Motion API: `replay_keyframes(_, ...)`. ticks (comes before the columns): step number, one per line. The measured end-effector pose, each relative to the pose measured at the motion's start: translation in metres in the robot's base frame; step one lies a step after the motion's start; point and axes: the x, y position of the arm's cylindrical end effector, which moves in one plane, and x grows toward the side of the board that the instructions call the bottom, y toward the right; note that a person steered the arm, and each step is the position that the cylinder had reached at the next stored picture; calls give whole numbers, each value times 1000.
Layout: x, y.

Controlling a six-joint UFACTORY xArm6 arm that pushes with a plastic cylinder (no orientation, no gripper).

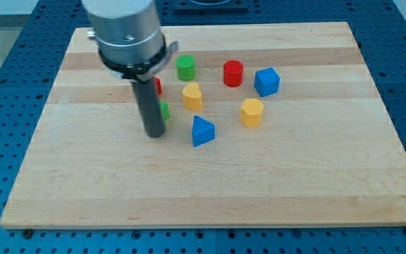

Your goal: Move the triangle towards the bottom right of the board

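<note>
The tip (154, 132) stands at the view's left of the cluster, close to the blue triangle (202, 131) with a narrow gap of bare board (83, 183) between them. Behind the rod, a red block (158, 86) and a green block (164, 110) are mostly hidden, nearly touching it. Above the triangle sits a yellow heart (192, 96); to its upper right a yellow hexagon (251, 111). Farther up are a green cylinder (185, 68), a red cylinder (233, 73) and a blue cube (266, 82). From the triangle toward the view's bottom and right, nothing stands in the way.
</note>
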Motion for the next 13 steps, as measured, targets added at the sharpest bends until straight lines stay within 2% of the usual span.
replay_keyframes(2,0,32)
replay_keyframes(5,0,150)
replay_keyframes(6,-7,163)
replay_keyframes(11,46,160)
replay_keyframes(13,67,125)
